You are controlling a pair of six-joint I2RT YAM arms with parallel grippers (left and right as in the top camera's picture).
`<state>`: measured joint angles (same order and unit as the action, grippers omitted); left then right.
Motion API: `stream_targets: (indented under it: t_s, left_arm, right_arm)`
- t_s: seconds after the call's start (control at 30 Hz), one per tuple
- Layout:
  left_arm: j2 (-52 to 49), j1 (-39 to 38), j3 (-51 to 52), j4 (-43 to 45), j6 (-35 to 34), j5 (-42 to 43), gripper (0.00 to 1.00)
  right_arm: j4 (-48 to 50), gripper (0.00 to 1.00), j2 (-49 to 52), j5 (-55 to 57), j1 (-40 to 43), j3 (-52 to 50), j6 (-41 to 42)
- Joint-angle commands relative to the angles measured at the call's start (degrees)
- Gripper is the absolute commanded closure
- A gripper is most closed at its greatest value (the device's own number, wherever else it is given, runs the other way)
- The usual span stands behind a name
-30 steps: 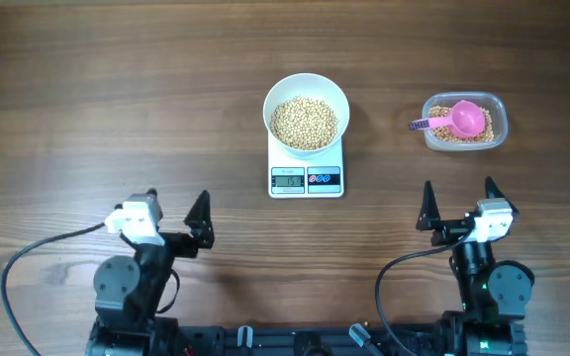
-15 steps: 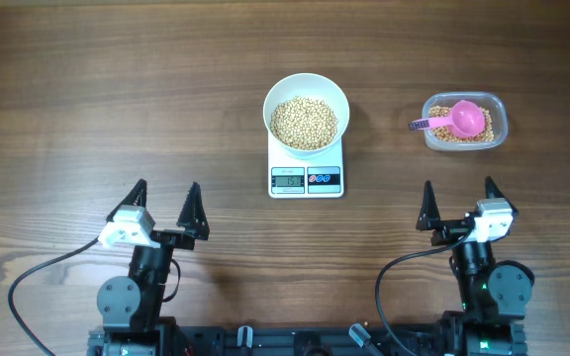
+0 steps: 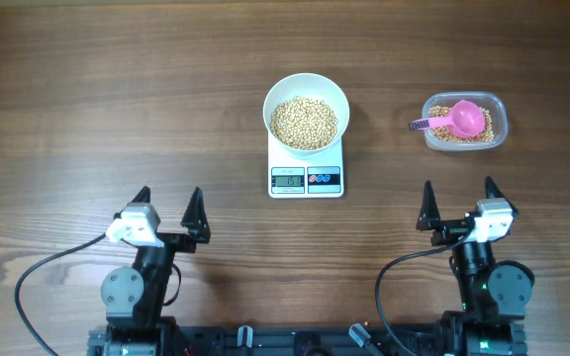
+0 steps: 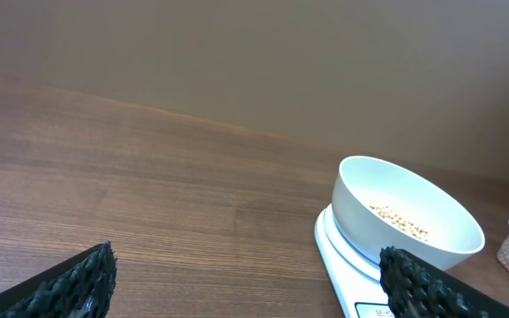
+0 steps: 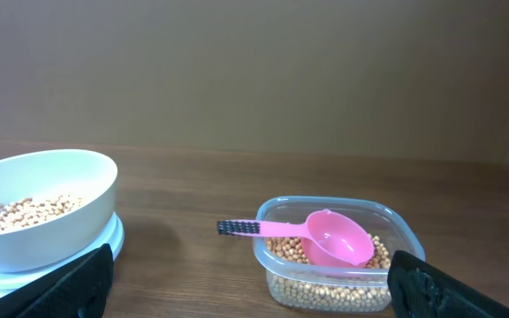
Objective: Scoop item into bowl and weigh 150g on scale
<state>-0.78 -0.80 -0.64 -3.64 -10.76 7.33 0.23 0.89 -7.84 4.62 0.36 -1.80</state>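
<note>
Where the beans lie: most of the beans (image 3: 304,123) fill the white bowl (image 3: 275,94); more sit in the clear tub (image 3: 500,127) to its right.
Under the bowl: the scale (image 3: 306,180), display side toward the arms, digits too small to read.
Scoop: the pink scoop (image 3: 460,120) rests in the tub, handle pointing left over the rim.
Left gripper (image 3: 170,191): jaws spread wide, holding nothing, well apart from the scale.
Right gripper (image 3: 458,184): jaws spread wide, empty, well short of the tub.
Surface: wooden table (image 3: 117,89).
</note>
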Motion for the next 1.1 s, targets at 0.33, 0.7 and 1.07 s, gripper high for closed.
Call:
stream_targets:
  t_s: [0.33, 0.7, 1.07]
  left_arm:
    - [0.61, -1.97, 0.33, -0.33, 7.58, -11.82, 0.00]
    - [0.61, -1.95, 0.33, -0.63, 11.89, -9.31, 0.00]
    - [0.61, -1.95, 0.33, -0.48, 11.85, -9.33, 0.00]
  right_arm:
    - [0.15, 0.00, -0.61, 0.81, -0.28, -0.07, 0.33]
    - [0.17, 0.00, -0.61, 0.81, -0.28, -0.07, 0.35]
    - [0.17, 0.00, -0.61, 0.81, -0.28, -0.07, 0.33]
